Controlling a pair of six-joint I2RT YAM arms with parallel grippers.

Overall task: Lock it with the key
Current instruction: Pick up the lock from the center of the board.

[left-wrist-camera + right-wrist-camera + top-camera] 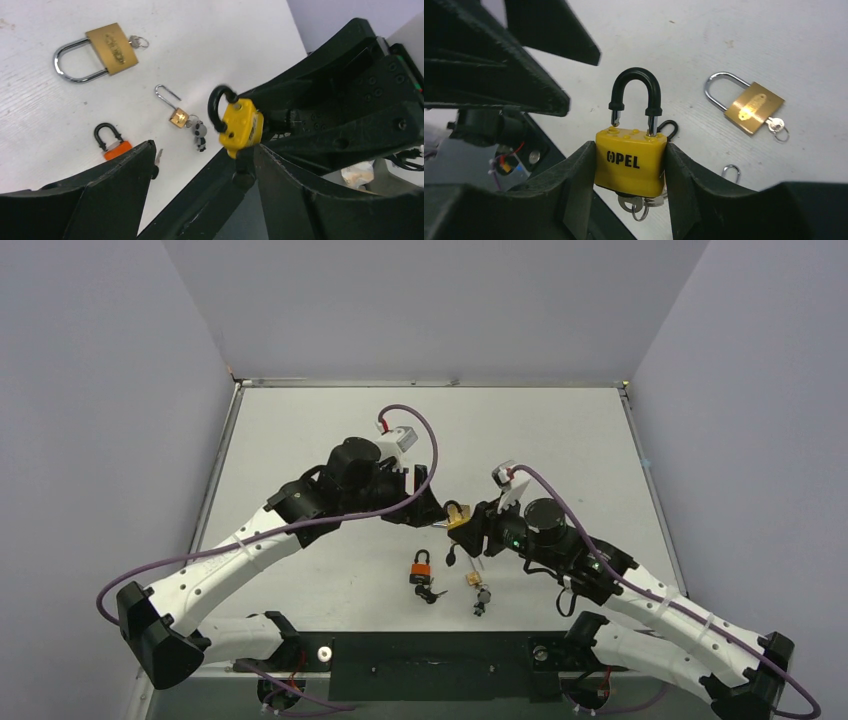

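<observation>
My right gripper (630,167) is shut on a yellow padlock (629,162) marked OPEL and holds it upright above the table. Its black shackle (635,92) is raised, with one leg out of the body. A key on a ring (636,202) sticks out of the lock's underside. In the left wrist view the padlock (240,127) shows with a black key head (245,176) below it. My left gripper (202,150) is open, its fingers wide apart, right fingertip (265,160) next to the key head. In the top view the left gripper (432,510) meets the right gripper (470,527) at the padlock (458,517).
On the table lie a large brass padlock (107,50) with a key in it, a small brass padlock (177,116) with open shackle and keys, and an orange padlock (115,147). The orange one (421,565) and the small one (474,580) lie near the front edge.
</observation>
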